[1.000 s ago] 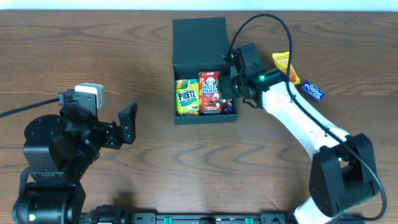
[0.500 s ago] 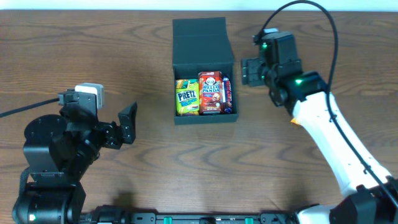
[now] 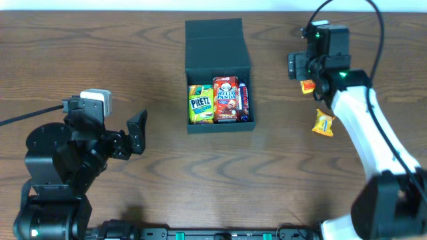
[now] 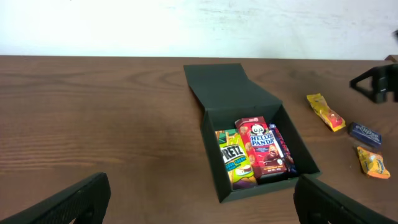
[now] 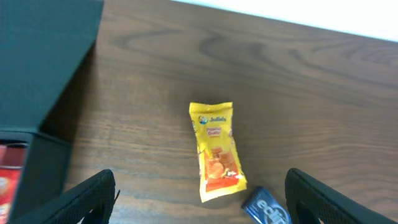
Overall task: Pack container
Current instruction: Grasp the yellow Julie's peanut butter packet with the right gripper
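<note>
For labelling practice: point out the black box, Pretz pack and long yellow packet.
black box (image 3: 217, 37), overhead view, open lid.
Pretz pack (image 3: 200, 105), overhead view, front label.
long yellow packet (image 5: 215, 152), right wrist view, middle.

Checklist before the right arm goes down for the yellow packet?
1. Lid of the container open: ok.
2. Jaws of the right gripper open: ok.
3. The yellow packet lies between its fingers in the wrist view: ok.
4. The blue packet clear of the grasp: cannot tell, it lies at the yellow packet's corner.
5. The left gripper apart from the container: ok.
6. Room left inside the container: cannot tell, its floor looks filled.
</note>
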`<action>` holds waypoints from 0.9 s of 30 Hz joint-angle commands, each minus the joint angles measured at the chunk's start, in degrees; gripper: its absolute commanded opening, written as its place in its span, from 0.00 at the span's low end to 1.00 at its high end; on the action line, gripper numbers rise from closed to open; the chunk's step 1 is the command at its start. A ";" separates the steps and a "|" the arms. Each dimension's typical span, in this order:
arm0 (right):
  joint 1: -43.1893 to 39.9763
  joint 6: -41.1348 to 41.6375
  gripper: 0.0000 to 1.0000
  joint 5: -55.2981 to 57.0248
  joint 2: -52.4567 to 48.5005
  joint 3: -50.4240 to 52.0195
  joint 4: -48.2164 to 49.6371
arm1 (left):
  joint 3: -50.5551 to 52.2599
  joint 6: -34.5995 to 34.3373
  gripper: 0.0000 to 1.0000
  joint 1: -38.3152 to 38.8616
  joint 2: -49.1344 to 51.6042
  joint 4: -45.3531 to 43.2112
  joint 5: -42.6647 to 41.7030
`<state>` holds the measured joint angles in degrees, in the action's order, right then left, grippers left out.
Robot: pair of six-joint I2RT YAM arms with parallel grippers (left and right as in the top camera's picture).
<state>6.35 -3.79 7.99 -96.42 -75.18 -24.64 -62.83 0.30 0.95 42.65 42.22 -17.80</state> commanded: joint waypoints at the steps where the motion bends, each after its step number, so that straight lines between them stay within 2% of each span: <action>1: -1.07 -1.66 0.87 -0.07 -5.03 -0.57 1.42 | -0.81 1.01 0.95 -0.28 0.11 0.02 0.22; 13: -4.63 -1.42 0.92 0.15 -20.63 -0.57 17.97 | -0.81 1.01 0.95 -0.28 0.11 0.02 0.22; 20: -5.35 -0.87 0.82 -0.92 -24.92 -0.57 20.15 | -0.81 1.01 0.95 -0.28 0.11 0.02 0.22; 21: -5.46 -0.55 0.78 -0.94 -25.49 -0.57 20.13 | -0.81 1.01 0.95 -0.28 0.11 0.02 0.22; 27: -6.08 2.14 0.32 -0.92 -25.90 -0.57 20.15 | -0.81 1.01 0.95 -0.28 0.11 0.02 0.22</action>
<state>1.04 -3.25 7.18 -121.89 -75.18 -4.62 -62.83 0.30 0.95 42.65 42.22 -17.80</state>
